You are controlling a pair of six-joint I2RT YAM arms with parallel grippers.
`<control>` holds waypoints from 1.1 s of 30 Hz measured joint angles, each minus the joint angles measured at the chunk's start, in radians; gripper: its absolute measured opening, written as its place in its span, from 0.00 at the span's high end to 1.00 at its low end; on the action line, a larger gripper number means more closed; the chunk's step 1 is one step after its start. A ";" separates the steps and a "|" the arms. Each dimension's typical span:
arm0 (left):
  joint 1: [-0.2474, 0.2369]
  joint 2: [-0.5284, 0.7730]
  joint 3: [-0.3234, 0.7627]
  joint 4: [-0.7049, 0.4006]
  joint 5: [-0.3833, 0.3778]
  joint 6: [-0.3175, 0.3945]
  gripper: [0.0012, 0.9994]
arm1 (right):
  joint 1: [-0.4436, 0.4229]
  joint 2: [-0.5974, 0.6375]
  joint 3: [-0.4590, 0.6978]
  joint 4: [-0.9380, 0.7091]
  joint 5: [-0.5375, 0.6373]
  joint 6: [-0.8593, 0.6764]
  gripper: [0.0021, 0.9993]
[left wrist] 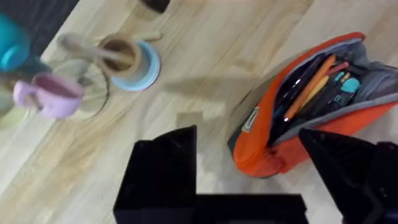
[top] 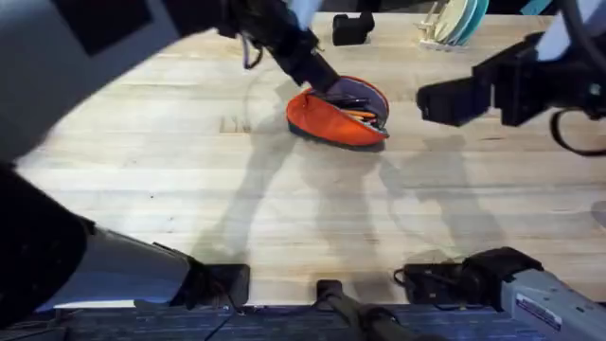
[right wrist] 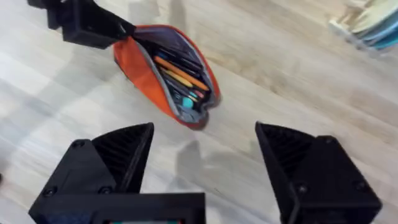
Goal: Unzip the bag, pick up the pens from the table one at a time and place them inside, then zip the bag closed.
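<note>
A: While the bag (top: 339,118) lies toward the far middle of the worktop (top: 189,208), is it zipped?

B: No, its top gapes open. Through the right wrist camera the bag (right wrist: 165,71) shows a grey lining with orange and teal pens (right wrist: 180,78) inside. From the left wrist camera the bag (left wrist: 298,118) shows the same open mouth, with a small label on its orange side.

A: Where is the left tool?

B: The left tool (top: 331,83) has reached across to the far end of the bag, right at the open rim. In its own camera the left tool (left wrist: 261,180) has its fingers set wide apart, one on bare worktop, the other over the bag's near edge. I cannot tell whether either finger touches the fabric.

A: And the right tool?

B: The right tool (top: 445,101) hangs just to the right of the bag, apart from it. In its own view the right tool (right wrist: 205,162) is spread wide with nothing between the fingers.

A: Anything else about?

B: A dish rack (top: 453,24) and a small black object (top: 352,28) at the far edge, and cups (left wrist: 130,62) in the left wrist view
</note>
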 joint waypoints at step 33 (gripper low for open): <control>0.385 0.001 0.000 -0.318 0.347 0.750 0.01 | 0.382 0.256 0.000 0.292 -0.059 0.373 0.00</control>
